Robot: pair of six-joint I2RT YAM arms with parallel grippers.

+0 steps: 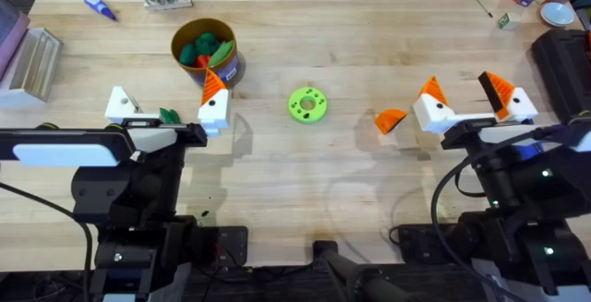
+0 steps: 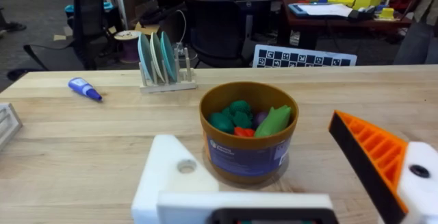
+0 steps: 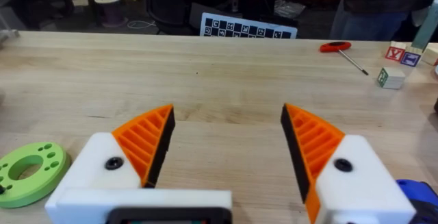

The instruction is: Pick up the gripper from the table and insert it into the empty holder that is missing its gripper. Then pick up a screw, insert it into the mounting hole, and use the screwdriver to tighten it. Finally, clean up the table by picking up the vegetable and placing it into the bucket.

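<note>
Before reaching for anything, note the right gripper (image 1: 464, 94) at centre right of the overhead frame: spread wide and empty, with an orange ribbed pad (image 3: 147, 138) on each white finger. Just left of it, flat on the bare wood table (image 1: 305, 182) and apart from the nearer finger, find the loose orange gripper (image 1: 390, 120), the wedge-shaped fingertip to be fitted.

Expect a light, rigid plastic piece with no give under the pads. Ribbed on one face for bite, probably smooth and sloped elsewhere, so likely to squirt out if pinched across the taper. Better to take hold across the two flat sides, near the thick end, leaving the mating face free.

Further left, past the bright green ring-shaped disc (image 1: 307, 104) at mid-frame, look to the left gripper (image 1: 167, 97) at centre left. Also splayed apart and carrying nothing, one finger orange-tipped, the other a bare white holder (image 1: 122, 105) with its mounting hole unfilled in the left wrist view.

Between those fingers, on the table, a small dark-green vegetable (image 1: 169, 115): probably light and easy to pinch, though too small to judge further. Just above, at upper left, see the orange-brown bucket (image 1: 231, 69), upright, blue-labelled, holding toy pieces.
</note>
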